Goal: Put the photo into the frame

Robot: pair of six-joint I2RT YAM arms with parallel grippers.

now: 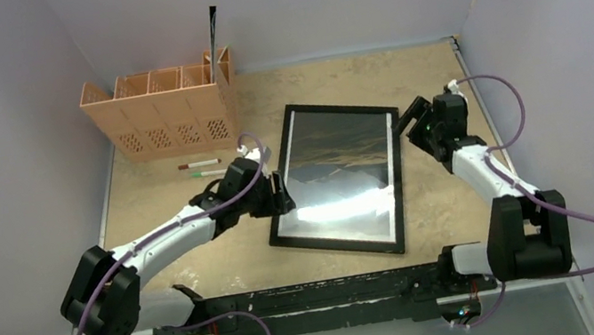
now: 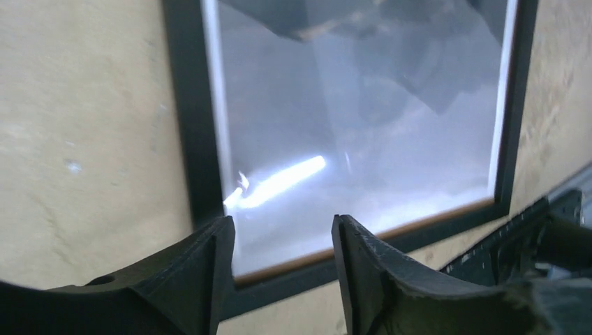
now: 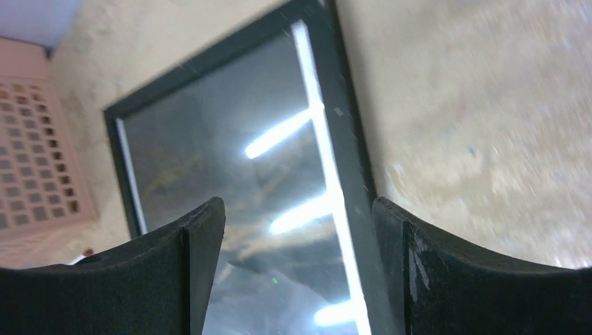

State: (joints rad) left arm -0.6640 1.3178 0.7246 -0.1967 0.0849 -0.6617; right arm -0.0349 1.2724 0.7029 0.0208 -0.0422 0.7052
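**Pincers open: left pincer (image 1: 282,195) and right pincer (image 1: 405,121), neither gripping anything**

Table (image 1: 334,81): beige, carries everything.
Frame (image 1: 337,247): flat mid-table, black front up, slightly askew.
Photo (image 1: 337,157): inside the frame under the glass, white border showing, strong glare across its lower part.
Orange slotted rack (image 1: 162,108): far left, with a thin black strip (image 1: 213,37) upright in its right end slot.
Left pincer at the frame's left edge, jaws apart. Right pincer at its far right corner, jaws wide. Contact with the frame: can't tell.
Red marker (image 1: 198,163) and green marker (image 1: 209,173) lie just in front of the rack.
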